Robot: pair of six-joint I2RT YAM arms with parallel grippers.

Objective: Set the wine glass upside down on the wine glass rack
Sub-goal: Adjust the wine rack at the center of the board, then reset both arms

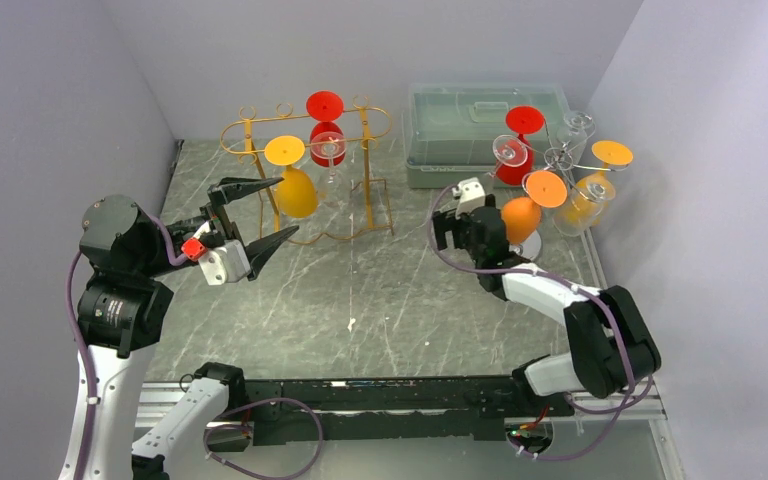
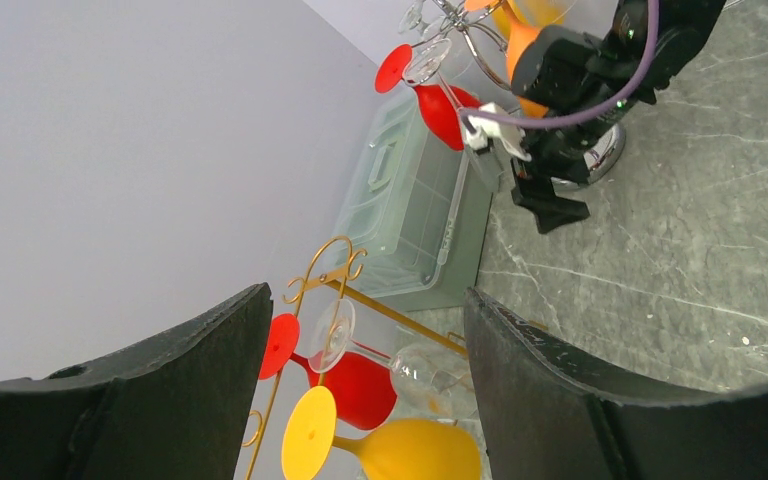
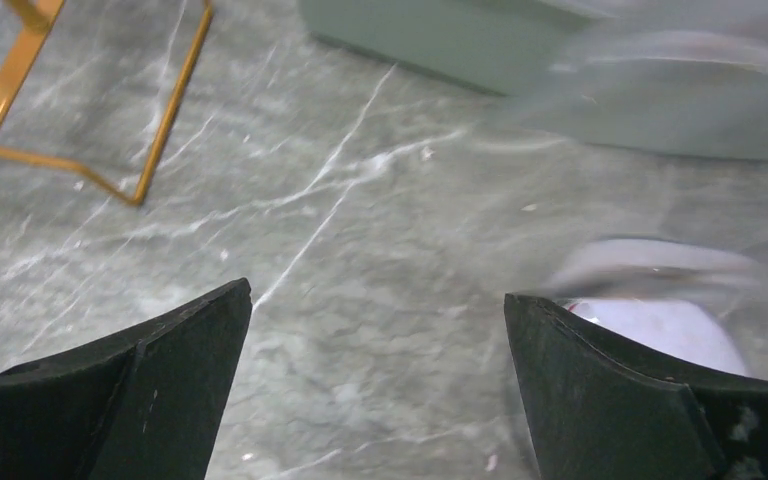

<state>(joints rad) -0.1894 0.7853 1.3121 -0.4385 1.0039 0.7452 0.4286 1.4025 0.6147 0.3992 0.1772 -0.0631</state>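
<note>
The gold wine glass rack [image 1: 365, 125] stands at the back of the table. A yellow glass [image 1: 296, 188], a red glass [image 1: 326, 128] and a clear glass [image 1: 329, 152] hang upside down on it. My left gripper [image 1: 288, 207] is open and empty, just left of the yellow glass. In the left wrist view [image 2: 367, 295] these glasses show between the fingers. My right gripper [image 1: 457, 238] is open and empty, pointing mostly sideways to the left over the table beside an orange glass [image 1: 523, 214] on a silver-based stand. The right wrist view [image 3: 377, 292] shows only bare table between its fingers.
The stand at the right holds several more glasses, among them a red one [image 1: 516, 160] and a yellow one [image 1: 592, 190]. A clear lidded box [image 1: 460, 125] sits at the back. The stand's round silver base [image 3: 660, 310] lies by my right finger. Grey walls close both sides.
</note>
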